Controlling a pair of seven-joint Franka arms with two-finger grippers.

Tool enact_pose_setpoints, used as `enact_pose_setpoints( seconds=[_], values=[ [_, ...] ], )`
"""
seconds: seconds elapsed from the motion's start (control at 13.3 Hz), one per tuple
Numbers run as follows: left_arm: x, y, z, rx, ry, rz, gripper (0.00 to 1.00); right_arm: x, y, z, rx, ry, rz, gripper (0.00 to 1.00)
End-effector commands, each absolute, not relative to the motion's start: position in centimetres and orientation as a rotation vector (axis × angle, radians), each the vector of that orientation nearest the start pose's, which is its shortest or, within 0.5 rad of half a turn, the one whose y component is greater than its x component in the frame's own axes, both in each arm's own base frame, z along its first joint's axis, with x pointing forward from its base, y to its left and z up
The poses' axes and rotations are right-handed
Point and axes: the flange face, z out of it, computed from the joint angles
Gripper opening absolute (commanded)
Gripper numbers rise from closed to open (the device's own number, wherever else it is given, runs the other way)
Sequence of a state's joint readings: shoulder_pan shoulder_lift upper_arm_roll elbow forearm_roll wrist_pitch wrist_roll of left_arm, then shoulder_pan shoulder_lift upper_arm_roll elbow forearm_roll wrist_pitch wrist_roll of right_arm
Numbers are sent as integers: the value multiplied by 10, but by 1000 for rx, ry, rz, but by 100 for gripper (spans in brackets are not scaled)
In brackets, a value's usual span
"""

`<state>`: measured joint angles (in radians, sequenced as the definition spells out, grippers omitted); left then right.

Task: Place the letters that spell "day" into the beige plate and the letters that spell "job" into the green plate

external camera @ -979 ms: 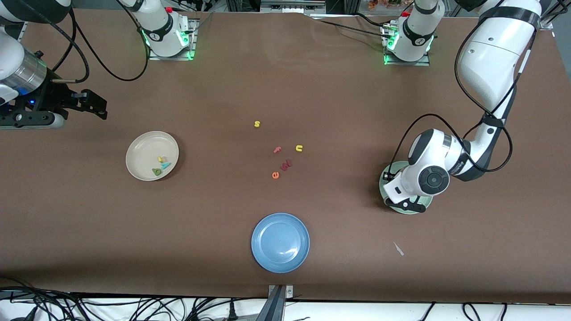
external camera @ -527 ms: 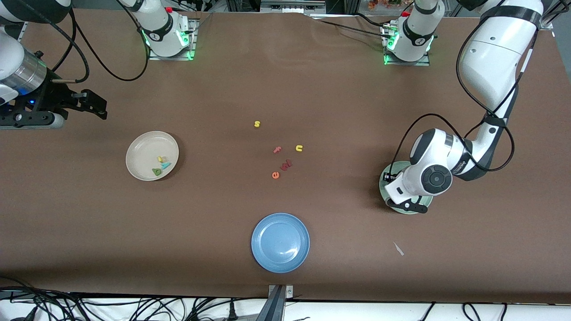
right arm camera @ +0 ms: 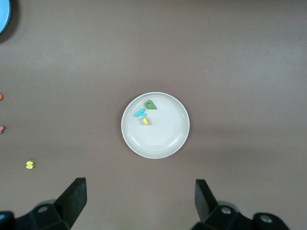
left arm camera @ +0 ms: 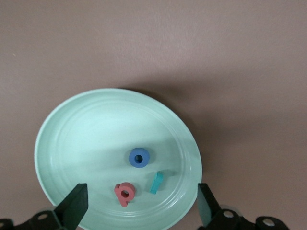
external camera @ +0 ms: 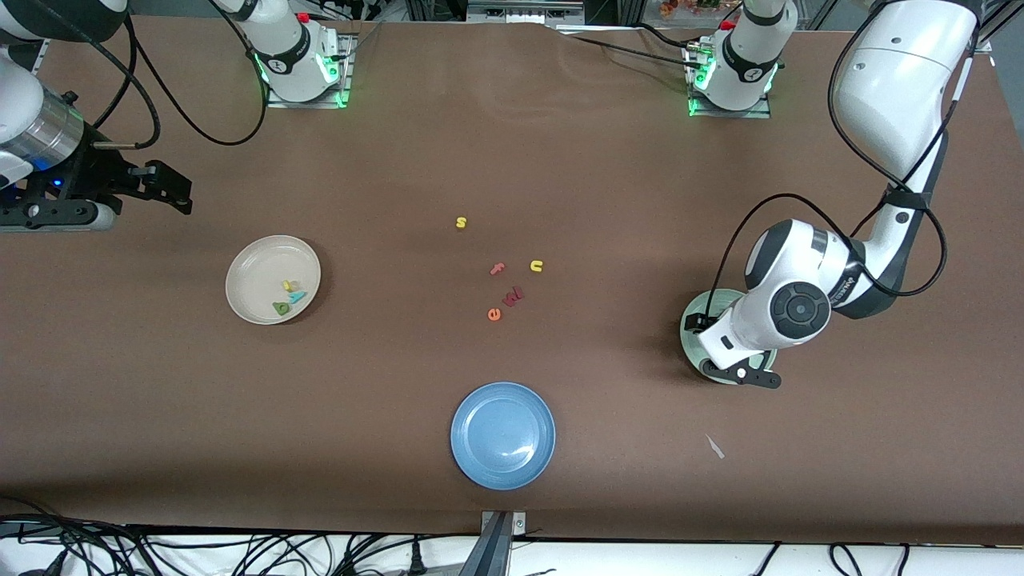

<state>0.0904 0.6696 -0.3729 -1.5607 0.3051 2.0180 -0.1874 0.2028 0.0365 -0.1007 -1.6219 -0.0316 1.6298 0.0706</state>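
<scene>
The green plate (left arm camera: 53, 129) holds a blue "o" (left arm camera: 139, 157), a red "b" (left arm camera: 124, 193) and a teal "j" (left arm camera: 157, 182). My left gripper (left arm camera: 141, 208) hangs open just over that plate (external camera: 693, 330), with nothing between its fingers. Toward the right arm's end, the beige plate (external camera: 256, 272) carries a green "a" (external camera: 281, 308), a yellow "d" (external camera: 290, 285) and a teal "y" (external camera: 298, 297). My right gripper (external camera: 172, 190) waits open in the air at that end of the table. Its wrist view looks down on the beige plate (right arm camera: 163, 139).
A blue plate (external camera: 502, 434) lies near the front edge. Loose letters sit mid-table: yellow "s" (external camera: 461, 222), yellow "u" (external camera: 536, 266), pink "f" (external camera: 498, 269), orange "e" (external camera: 494, 314) and a dark red one (external camera: 513, 296). A white scrap (external camera: 714, 446) lies near the green plate.
My left gripper has opened over the green plate, and its arm has drawn up and a little toward its own end. The right arm has not moved.
</scene>
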Motion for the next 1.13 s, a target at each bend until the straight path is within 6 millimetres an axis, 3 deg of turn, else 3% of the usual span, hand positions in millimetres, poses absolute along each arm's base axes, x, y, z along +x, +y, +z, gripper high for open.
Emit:
enact_pose_setpoints(
  seconds=[0.0,0.08,0.23,0.3,0.6,0.98,1.05],
  values=[
    [669,-146,278,-3072,306,202,100,564,56,587,-3196,-65,31,100],
    [669,-158,283,-3070,329,185,100,564,56,587,-3196,-65,31,100],
    [670,-163,293,-3067,330,182,100,565,56,587,-3196,-65,29,100],
    [671,-166,308,-3055,329,197,100,565,56,586,-3196,-65,34,100],
    [671,-176,408,-3097,275,224,100,565,56,587,-3196,-60,29,100],
    [651,-138,536,-3116,182,95,100,566,56,586,-3188,-56,30,100],
    [649,-128,551,-3112,159,56,100,567,56,585,-3186,-54,33,100]
  ],
)
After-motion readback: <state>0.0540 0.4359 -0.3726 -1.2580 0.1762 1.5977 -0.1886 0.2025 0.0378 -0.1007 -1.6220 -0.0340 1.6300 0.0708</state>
